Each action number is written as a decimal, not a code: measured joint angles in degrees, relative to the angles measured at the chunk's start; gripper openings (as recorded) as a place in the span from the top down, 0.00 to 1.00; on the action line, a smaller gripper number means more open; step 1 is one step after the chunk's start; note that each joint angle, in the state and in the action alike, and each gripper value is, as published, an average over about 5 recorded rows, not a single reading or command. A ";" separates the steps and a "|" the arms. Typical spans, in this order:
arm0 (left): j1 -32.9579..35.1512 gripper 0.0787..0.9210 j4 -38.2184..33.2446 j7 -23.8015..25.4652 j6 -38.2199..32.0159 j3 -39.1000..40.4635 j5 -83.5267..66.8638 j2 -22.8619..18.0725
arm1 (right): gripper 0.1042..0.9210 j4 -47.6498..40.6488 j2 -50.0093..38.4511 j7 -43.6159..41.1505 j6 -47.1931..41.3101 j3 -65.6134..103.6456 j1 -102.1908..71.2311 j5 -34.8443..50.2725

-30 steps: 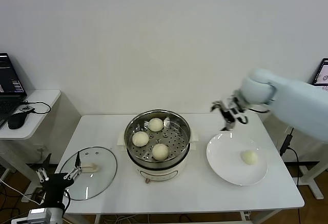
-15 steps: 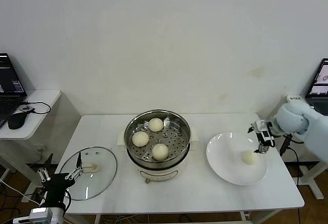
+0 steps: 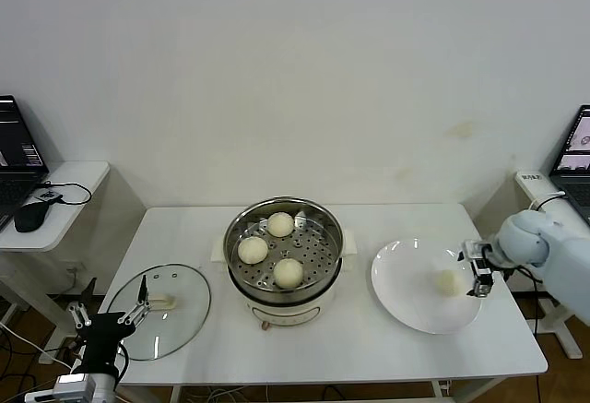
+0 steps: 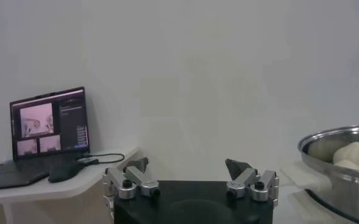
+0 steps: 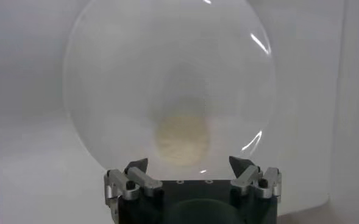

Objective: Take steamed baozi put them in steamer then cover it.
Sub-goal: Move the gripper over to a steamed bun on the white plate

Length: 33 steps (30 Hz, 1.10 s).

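Note:
The steel steamer (image 3: pixel 318 237) stands mid-table with three cream-white baozi in its tray (image 3: pixel 280 224) (image 3: pixel 252 249) (image 3: pixel 289 273). One more baozi (image 3: pixel 447 281) lies on the white plate (image 3: pixel 406 278) to the right. My right gripper (image 3: pixel 478 269) hangs open just right of that baozi, over the plate's rim; in the right wrist view the baozi (image 5: pixel 181 139) sits ahead of the open right gripper (image 5: pixel 188 164), not between its fingers. The glass cover (image 3: pixel 184 315) lies flat at front left. My left gripper (image 3: pixel 106 315) waits open beside it, empty in the left wrist view (image 4: pixel 186 164).
A side table (image 3: pixel 74 209) with a laptop (image 4: pixel 48 122) and a mouse (image 3: pixel 28 219) stands off to the left. Another laptop (image 3: pixel 576 145) is at the far right. The steamer's rim (image 4: pixel 337 137) shows in the left wrist view.
My right arm has swung from above the plate's back edge out to the right and down, ending beside the plate's baozi. The left arm has stayed put.

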 measured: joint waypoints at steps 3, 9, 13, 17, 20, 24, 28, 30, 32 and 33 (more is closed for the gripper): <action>-0.05 0.12 0.04 0.00 0.02 -0.02 0.00 -0.07 | 0.12 -1.19 1.05 0.23 0.13 0.62 -0.74 -0.77; -0.09 0.12 0.13 0.00 0.01 -0.02 -0.01 -0.20 | 0.12 -3.47 3.07 0.75 0.46 1.63 -1.61 -1.93; -0.06 0.12 0.16 0.00 0.01 -0.09 -0.02 -0.21 | 0.12 -4.77 4.32 0.83 0.41 1.96 -2.10 -2.51; -0.01 0.12 0.18 0.00 0.00 -0.16 -0.03 -0.30 | 0.16 -5.78 5.35 0.83 0.38 2.13 -2.34 -2.99; 0.00 0.12 0.22 -0.01 -0.04 -0.15 -0.03 -0.40 | 0.22 -6.37 5.94 0.86 0.42 2.27 -2.37 -3.15; 0.00 0.12 0.27 -0.01 -0.08 -0.16 -0.03 -0.46 | 0.28 -6.81 6.50 0.80 0.39 2.35 -2.40 -3.37; 0.06 0.12 0.30 -0.01 -0.11 -0.19 -0.04 -0.50 | 0.34 -6.96 6.80 0.57 0.35 2.41 -2.50 -3.59; 0.09 0.12 0.28 -0.01 -0.12 -0.20 -0.05 -0.53 | 0.36 -6.91 6.80 0.42 0.32 2.43 -2.42 -3.57; 0.10 0.12 0.23 -0.01 -0.12 -0.24 -0.06 -0.54 | 0.38 -6.71 6.67 0.22 0.23 2.31 -2.15 -3.40; 0.09 0.12 0.20 -0.01 -0.12 -0.28 -0.06 -0.53 | 0.39 -6.54 6.53 0.11 0.16 2.18 -1.91 -3.27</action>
